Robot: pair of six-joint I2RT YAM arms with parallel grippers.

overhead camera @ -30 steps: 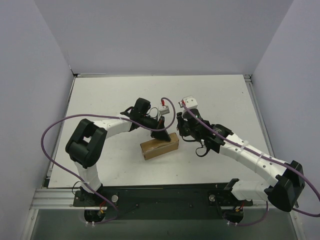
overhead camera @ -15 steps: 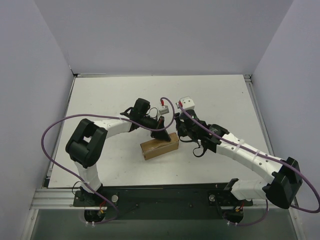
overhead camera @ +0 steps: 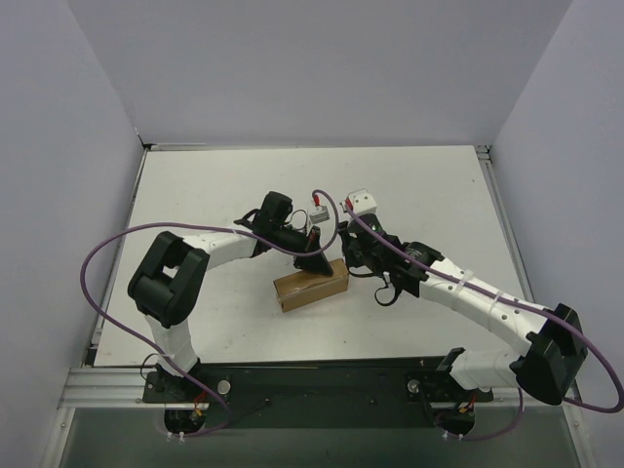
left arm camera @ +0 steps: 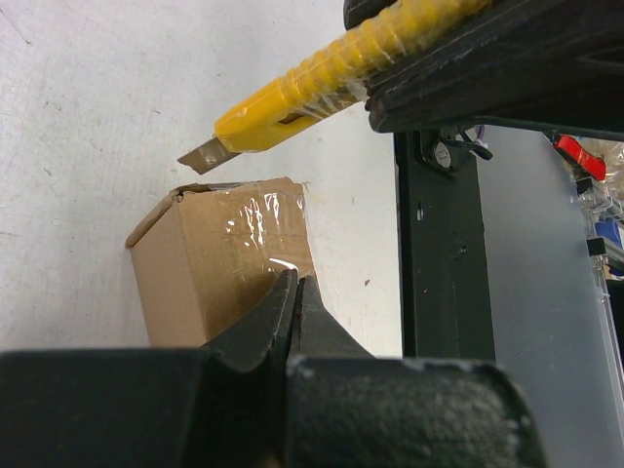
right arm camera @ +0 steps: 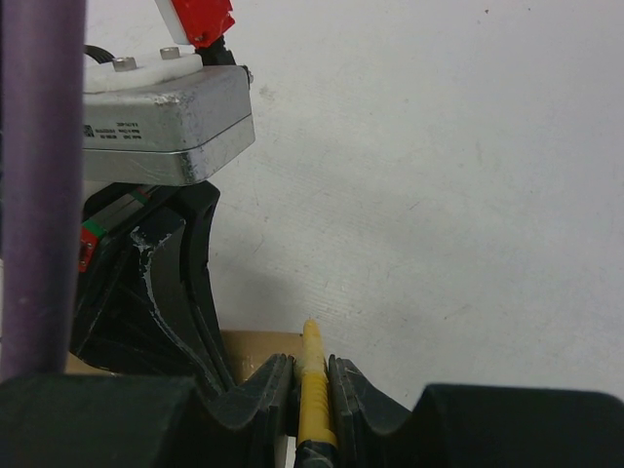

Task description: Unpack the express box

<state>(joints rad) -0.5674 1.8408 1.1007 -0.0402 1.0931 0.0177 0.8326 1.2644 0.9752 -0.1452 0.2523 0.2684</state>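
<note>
One express box [overhead camera: 311, 284] lies flat on the white table [overhead camera: 195, 185], a little toward 6 o'clock from the table's middle in the top view. Its long side runs nearly 9 to 3, with the 3 o'clock end slightly farther back. Its lid is down, and clear tape [left arm camera: 255, 222] shines across the top in the left wrist view.

The left gripper [left arm camera: 294, 285] rests on the box's 12 o'clock edge, toward the 3 o'clock end. Its fingers are pressed together with only a thin seam between them and nothing in it, and their tips touch the taped top of the box.

At about 2 o'clock from the box, the right gripper [right arm camera: 312, 369] is clamped on a utility knife [left arm camera: 292, 93]. The yellow handle is pinched between the two pads in the right wrist view. In the left wrist view the knife's short blade [left arm camera: 200, 156] is out and points toward 8 o'clock. It hangs at 12 o'clock above the box's upper corner, near it, with a gap showing between steel and cardboard.

Both arms reach in from their bases at 6 o'clock, the left from 7 and the right from 5, each trailing a purple cable [overhead camera: 107, 249].
</note>
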